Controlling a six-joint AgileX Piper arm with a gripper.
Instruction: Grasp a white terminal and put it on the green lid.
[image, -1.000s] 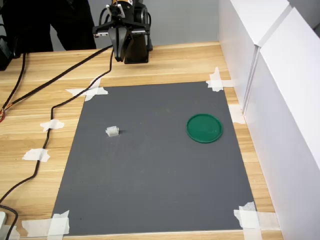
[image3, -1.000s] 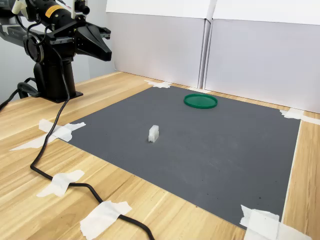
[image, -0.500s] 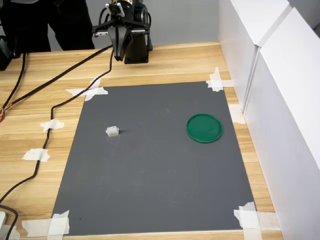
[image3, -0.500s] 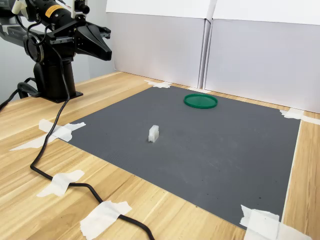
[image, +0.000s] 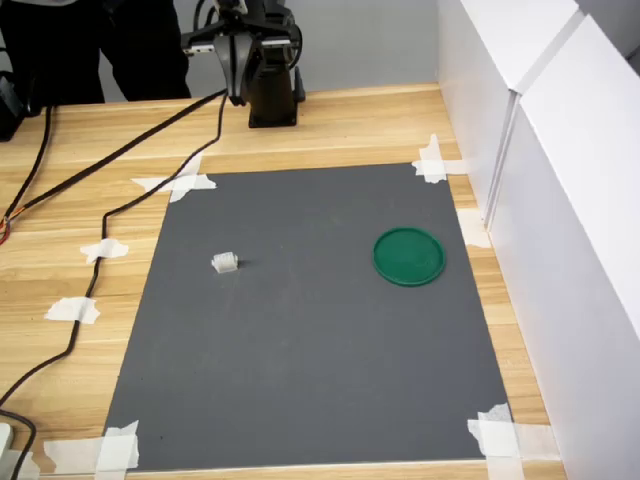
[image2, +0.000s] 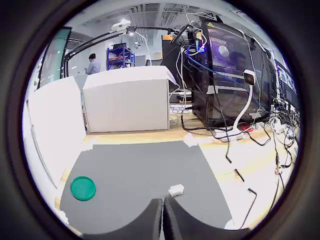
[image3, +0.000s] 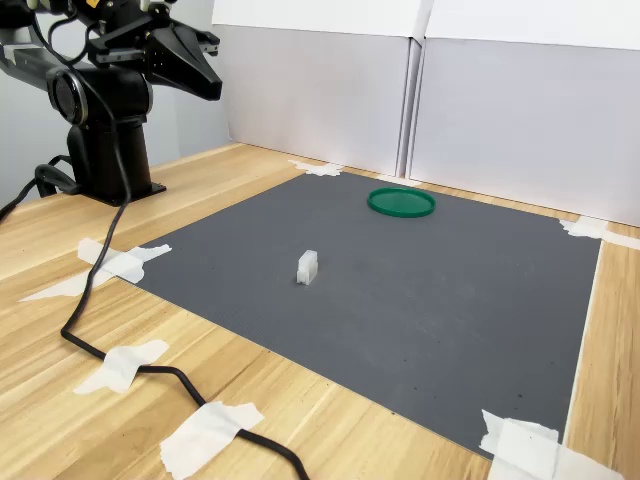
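White terminal (image: 225, 263) on the grey mat (image: 320, 400), well apart from green lid (image: 409, 257), toward the first exterior view's left of it. Upright-ish, stepped end showing in the second exterior view (image3: 307, 267). Untouched, nothing near it. Also visible in wrist view (image2: 176, 190), lid at (image2: 82, 188).

Lid flat on the mat, on the side of the white panels (image: 560, 150); top bare.

Claw (image: 236, 92) high, beyond the mat's far edge from the lid, beside the arm base (image: 272, 95) on the counter (image: 350, 125). Fingers pressed together, nothing between them; wrist view shows the two tips meeting with only a thin seam (image2: 162, 220). Well apart from the terminal.

Step in hand, by judgement: approach, not begun in earnest. Task barely started.

To do it well:
- Open fully before descending; part is tiny, little margin.
- Centre over the terminal, come straight down, no sideways sweep: light block, likely to skid or tip on the mat.
- Align fingers across the narrower faces, avoid the stepped end if possible.
- Close gently, low on the body, tips just clear of the mat.
- Lift clear before traversing to the lid; release low so it doesn't bounce off the rim.

Black cable (image: 110, 215) and tape pieces (image: 180, 184) lie off the mat on the terminal's side, away from the lid; keep clear of them.
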